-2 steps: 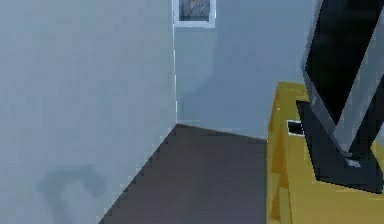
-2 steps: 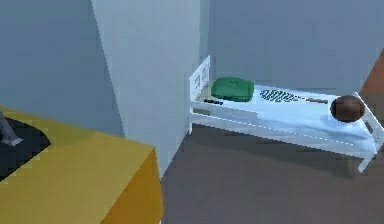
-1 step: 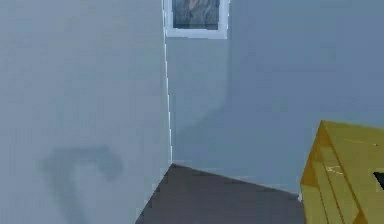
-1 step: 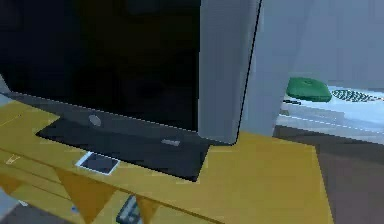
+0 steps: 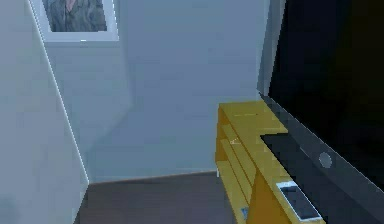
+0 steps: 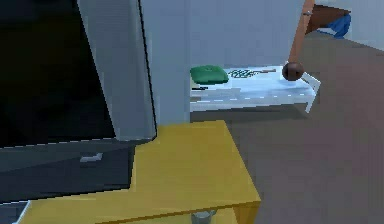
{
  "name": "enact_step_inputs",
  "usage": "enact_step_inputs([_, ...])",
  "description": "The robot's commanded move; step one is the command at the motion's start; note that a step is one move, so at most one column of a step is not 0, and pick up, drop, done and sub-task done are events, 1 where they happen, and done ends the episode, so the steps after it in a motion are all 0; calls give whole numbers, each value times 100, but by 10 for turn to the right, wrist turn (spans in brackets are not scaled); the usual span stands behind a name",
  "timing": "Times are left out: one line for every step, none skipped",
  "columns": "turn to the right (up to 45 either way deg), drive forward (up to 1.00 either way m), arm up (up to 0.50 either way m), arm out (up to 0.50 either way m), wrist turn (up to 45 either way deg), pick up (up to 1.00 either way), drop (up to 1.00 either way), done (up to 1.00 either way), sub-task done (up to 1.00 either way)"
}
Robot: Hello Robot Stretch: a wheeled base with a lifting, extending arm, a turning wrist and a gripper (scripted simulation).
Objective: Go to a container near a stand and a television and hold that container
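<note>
Pale grey-blue walls and a dark floor (image 6: 330, 140) enclose this corner of the room. In the arm side view a small green, flat-topped thing (image 6: 208, 73) rests on a low white shelf (image 6: 262, 95) by the far wall. It may be the container, though it is too small to be sure. Just beside it, toward that view's right, lies a pale patterned item (image 6: 248, 72). Past that, a dark brown ball (image 6: 293, 71) sits at the shelf's right end, below a thin reddish pole (image 6: 303, 35). Nearer the camera, the yellow stand (image 6: 190, 165) takes the lower middle, well apart from the shelf, and carries the big dark television (image 6: 60, 70) at the left. In the forward view the stand (image 5: 240, 125) and television (image 5: 330, 80) run along the right side. There a small white-edged flat device (image 5: 298, 200) lies by the screen's foot. A framed picture (image 5: 75, 18) hangs on the wall at upper left. The state of the hand cannot be told.
</note>
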Motion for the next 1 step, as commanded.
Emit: enact_step_inputs([0, 0, 50, 0, 0, 0, 0, 0, 0])
